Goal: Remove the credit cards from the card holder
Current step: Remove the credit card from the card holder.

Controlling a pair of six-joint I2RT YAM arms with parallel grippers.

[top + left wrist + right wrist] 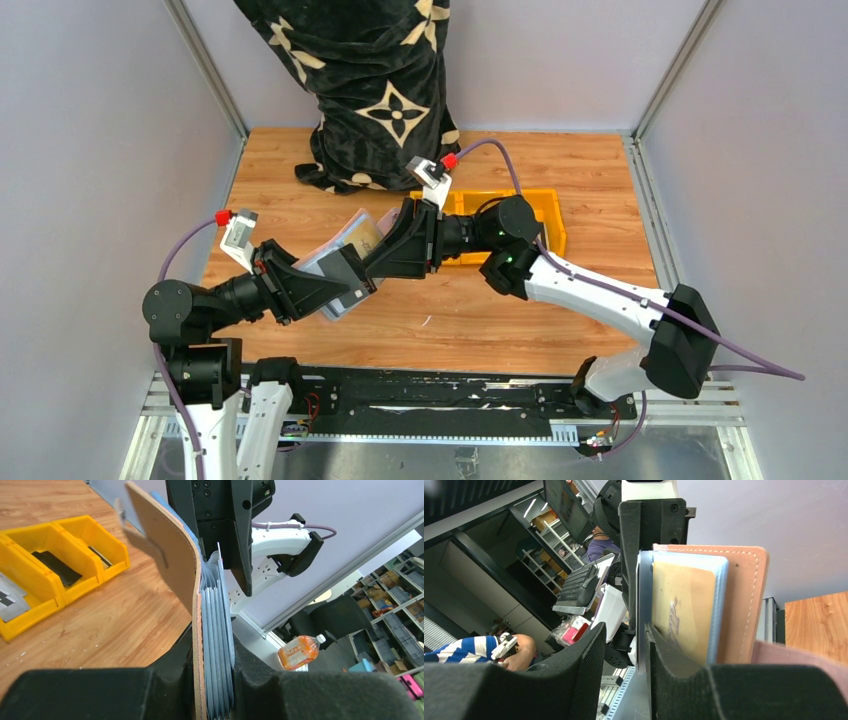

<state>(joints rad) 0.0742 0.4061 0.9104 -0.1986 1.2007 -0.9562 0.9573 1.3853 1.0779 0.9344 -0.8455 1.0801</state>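
Above the table (pixel 290 190), near its middle: card holder (pixel 338 268) in the air, left end effector (pixel 335 288) at its near-left end, right end effector (pixel 388 245) at its far-right end. The cards (pixel 363 233) stand inside it. The bin (pixel 553 228) sits on the table to the right, beneath the right arm. The cloth (pixel 370 90) lies at the far edge.

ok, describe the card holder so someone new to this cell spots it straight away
Above the wooden table, where the two arms meet, the left pincer clamps it in mid-air. It is the card holder: a tan stitched leather flap backing pale blue sleeves, unlike the yellow bin on the table.
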